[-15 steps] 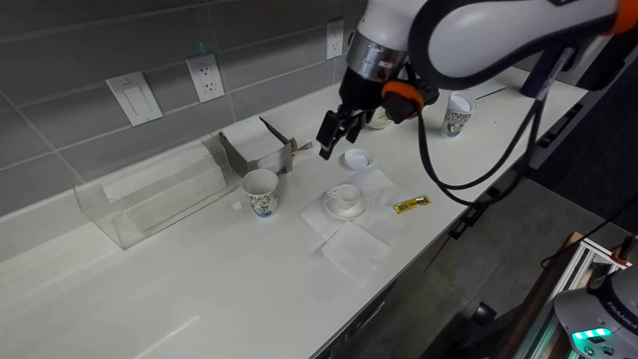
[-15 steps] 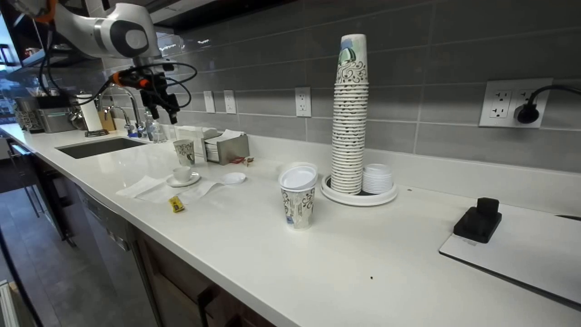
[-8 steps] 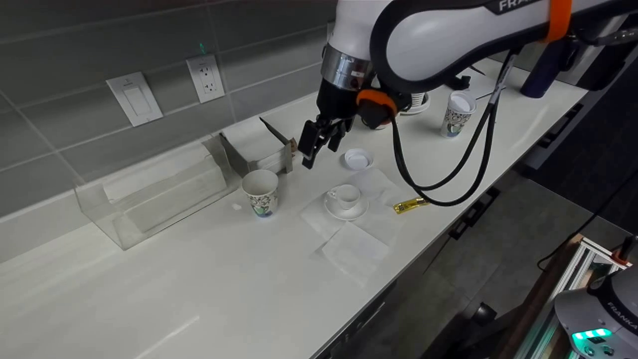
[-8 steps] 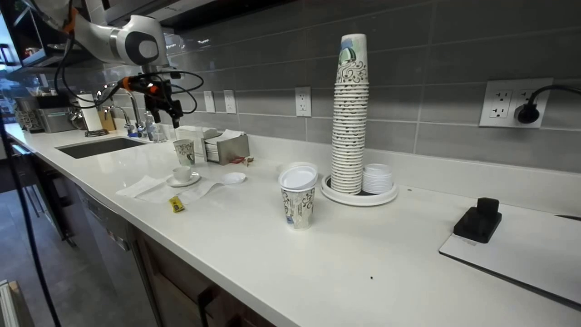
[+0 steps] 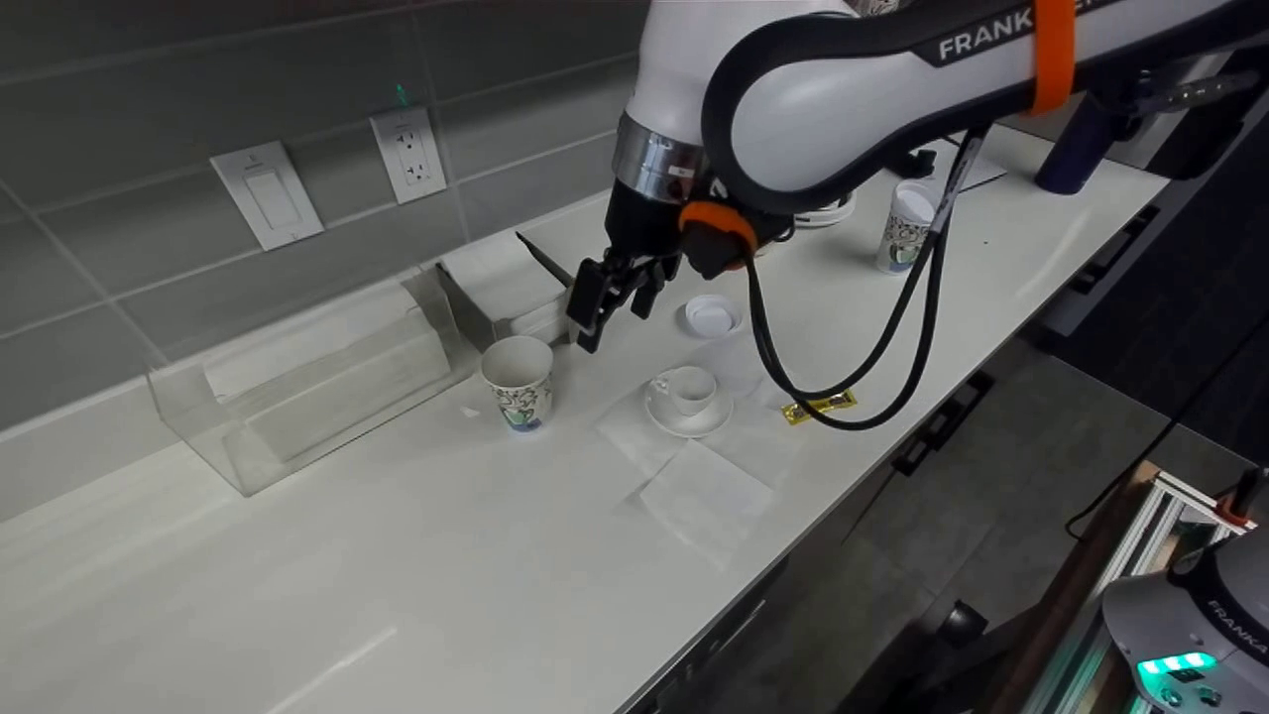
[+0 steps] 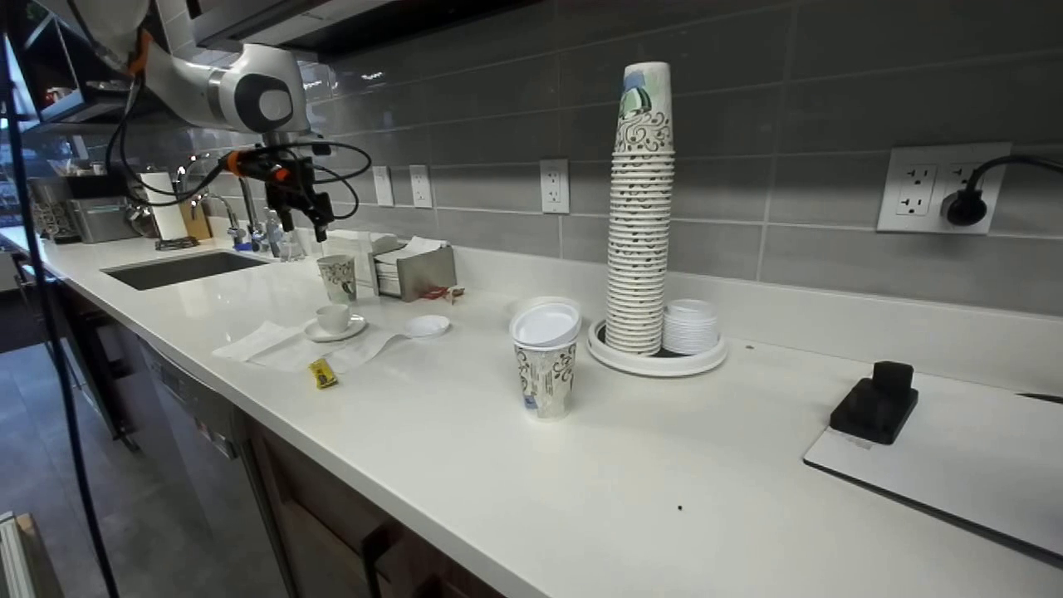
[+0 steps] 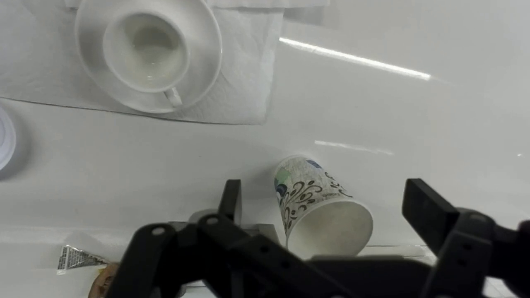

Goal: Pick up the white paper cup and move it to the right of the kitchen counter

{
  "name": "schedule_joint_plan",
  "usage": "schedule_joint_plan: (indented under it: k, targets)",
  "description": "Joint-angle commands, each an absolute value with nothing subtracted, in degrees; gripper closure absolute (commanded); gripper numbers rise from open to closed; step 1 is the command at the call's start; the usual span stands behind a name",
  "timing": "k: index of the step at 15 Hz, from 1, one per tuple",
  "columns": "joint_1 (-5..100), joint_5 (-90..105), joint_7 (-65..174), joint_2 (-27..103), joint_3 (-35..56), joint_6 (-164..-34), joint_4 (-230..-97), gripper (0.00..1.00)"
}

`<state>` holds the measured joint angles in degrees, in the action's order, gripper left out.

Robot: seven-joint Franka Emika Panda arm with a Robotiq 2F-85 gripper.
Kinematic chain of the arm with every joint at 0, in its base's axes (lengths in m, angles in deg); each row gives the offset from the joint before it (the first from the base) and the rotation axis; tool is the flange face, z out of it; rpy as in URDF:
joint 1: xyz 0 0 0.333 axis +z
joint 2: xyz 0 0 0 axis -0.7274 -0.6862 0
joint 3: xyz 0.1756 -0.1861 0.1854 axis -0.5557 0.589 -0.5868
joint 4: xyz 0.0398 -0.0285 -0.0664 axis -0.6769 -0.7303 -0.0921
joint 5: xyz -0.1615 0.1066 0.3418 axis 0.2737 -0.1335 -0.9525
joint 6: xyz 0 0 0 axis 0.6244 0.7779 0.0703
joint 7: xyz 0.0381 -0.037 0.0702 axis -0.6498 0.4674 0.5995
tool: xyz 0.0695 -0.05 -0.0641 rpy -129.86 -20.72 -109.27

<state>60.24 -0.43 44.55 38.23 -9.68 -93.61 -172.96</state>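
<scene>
Standing upright on the kitchen counter (image 5: 397, 555), nearer its back edge than its front, the white paper cup (image 5: 519, 387) points its mouth straight up, long axis vertical; your gripper (image 5: 616, 325) hangs higher, jaws spread wide, apart from it.

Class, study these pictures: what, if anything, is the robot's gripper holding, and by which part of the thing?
Nothing is held. The gripper is open, and the white paper cup stands upright on the kitchen counter, untouched.
</scene>
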Motion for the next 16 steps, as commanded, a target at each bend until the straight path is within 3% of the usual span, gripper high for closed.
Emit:
schedule_joint_plan:
  k: [1,8,12,16]
  targets:
    - [63.8,3.1,38.8,33.1,-6.7,-91.7,-165.5,0.0]
    - [68.5,9.3,32.2,22.5,-2.2,-76.5,-149.3,0.0]
    - [69.4,8.1,34.1,16.9,-1.9,-74.3,-141.0,0.0]
    - [69.9,7.9,34.4,12.3,-1.1,-74.6,-135.5,0.08]
